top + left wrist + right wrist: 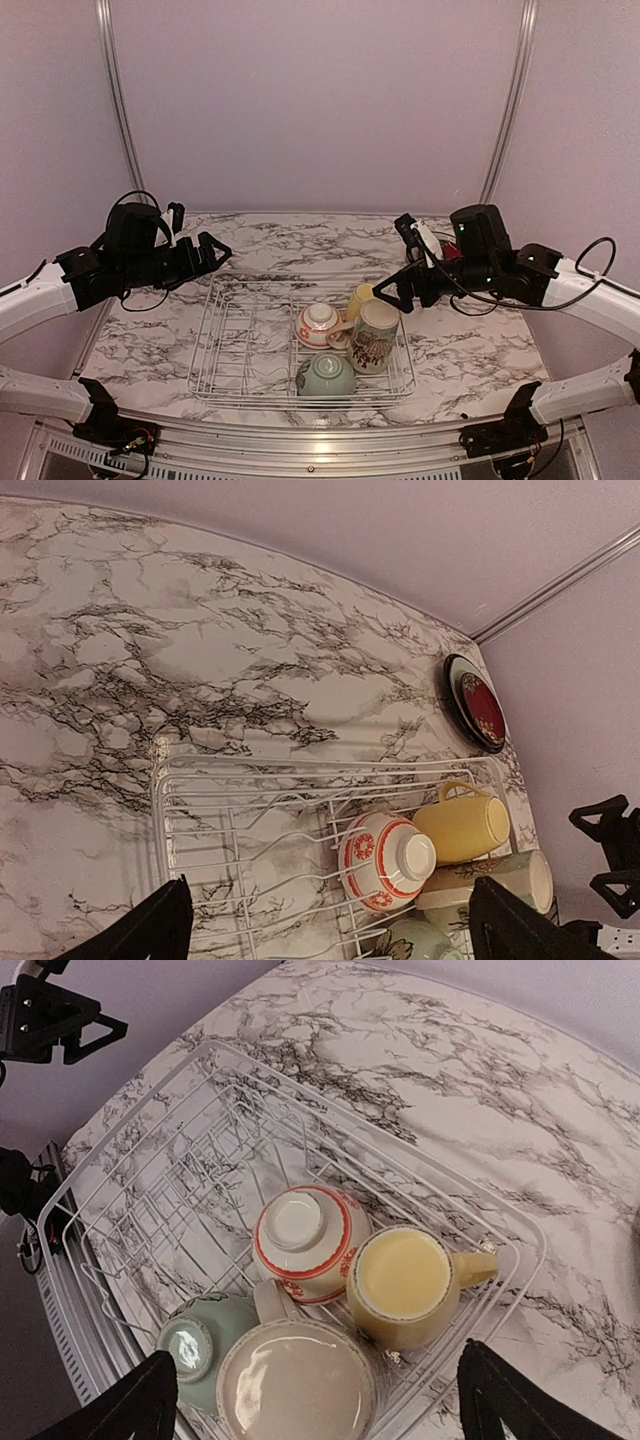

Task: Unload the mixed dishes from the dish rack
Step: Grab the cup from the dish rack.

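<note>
The dish rack [240, 340] sits mid-table, and its right half holds several dishes. A white-and-red bowl [320, 322] lies upside down, with a small yellow cup [360, 297] behind it. A tall cream patterned mug [375, 338] stands to the bowl's right, and an overturned pale green bowl [325, 375] lies in front. My right gripper [385, 295] hovers open over the cup [405, 1280] and mug [295, 1385], touching nothing. My left gripper [215, 250] is open above the rack's far left corner, empty. A dark red plate [482, 705] lies on a black-rimmed plate [458, 675] on the table outside the rack.
The rack's left half [170, 1190] holds only bare wire prongs. Both plates sit at the back right of the marble table [290, 235], near the side wall and partly hidden behind my right arm in the top view. Purple walls close the back and sides.
</note>
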